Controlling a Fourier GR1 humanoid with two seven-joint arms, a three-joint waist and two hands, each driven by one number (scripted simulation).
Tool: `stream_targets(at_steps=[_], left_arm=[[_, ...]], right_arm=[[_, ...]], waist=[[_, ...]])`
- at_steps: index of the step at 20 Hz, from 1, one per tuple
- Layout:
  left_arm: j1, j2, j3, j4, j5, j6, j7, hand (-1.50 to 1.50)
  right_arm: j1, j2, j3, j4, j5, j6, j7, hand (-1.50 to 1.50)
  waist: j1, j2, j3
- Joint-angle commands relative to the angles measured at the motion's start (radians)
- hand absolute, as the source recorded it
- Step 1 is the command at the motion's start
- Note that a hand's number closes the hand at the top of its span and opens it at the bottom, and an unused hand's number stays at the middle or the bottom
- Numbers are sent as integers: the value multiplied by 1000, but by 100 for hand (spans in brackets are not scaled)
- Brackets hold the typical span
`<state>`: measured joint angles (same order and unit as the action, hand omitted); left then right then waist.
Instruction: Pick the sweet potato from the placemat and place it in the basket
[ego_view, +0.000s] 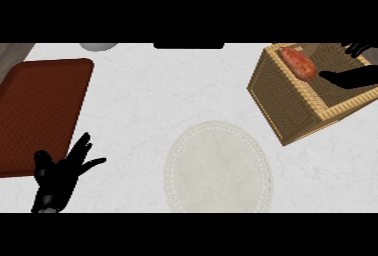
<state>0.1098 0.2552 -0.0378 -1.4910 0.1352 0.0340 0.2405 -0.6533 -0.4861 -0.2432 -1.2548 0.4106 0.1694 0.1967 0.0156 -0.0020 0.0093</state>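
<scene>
**Sweet potato at the basket, right hand over the opening**

The sweet potato (297, 64) lies within the mouth of the woven basket (288, 107), just beside the fingertips of the right hand (353, 77). That hand reaches in over the basket's rim from the right edge of the view; its fingers (334, 77) extend toward the sweet potato, but whether they touch it or have let go cannot be told, and their degree of opening cannot be read either. The hand's position above the opening suits a release into the basket, so the placing step appears at or near its end. The pale oval placemat (218, 167) lies well apart from those fingers, bare of the sweet potato. The left hand (63, 172) rests low at the left, fingers spread straight and holding nothing, its fingertips over the edge of a brown tray (40, 105) on the white desk (162, 95); it is kept out of the working side.
</scene>
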Motion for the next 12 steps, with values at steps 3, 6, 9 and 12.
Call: stream_targets(at_steps=[3, 6, 9, 12], left_arm=[[71, -11, -20, 71, -31, -11, 0, 0], [48, -18, -11, 92, -32, -9, -10, 0], [84, -51, -55, 3, -60, 32, 50, 0], [51, -2, 15, 76, -19, -23, 3, 0]], right_arm=[[-12, -36, -36, 113, -9, -16, -144, -150], [-71, -39, -65, 48, -47, -7, -49, -150], [-16, -66, -126, 65, -103, 12, -98, -150], [-27, -124, -210, 136, -165, 43, -93, -150]], waist=[[-4, 5, -9], [-12, 2, -10], [-16, -1, -9], [-19, 1, -10]])
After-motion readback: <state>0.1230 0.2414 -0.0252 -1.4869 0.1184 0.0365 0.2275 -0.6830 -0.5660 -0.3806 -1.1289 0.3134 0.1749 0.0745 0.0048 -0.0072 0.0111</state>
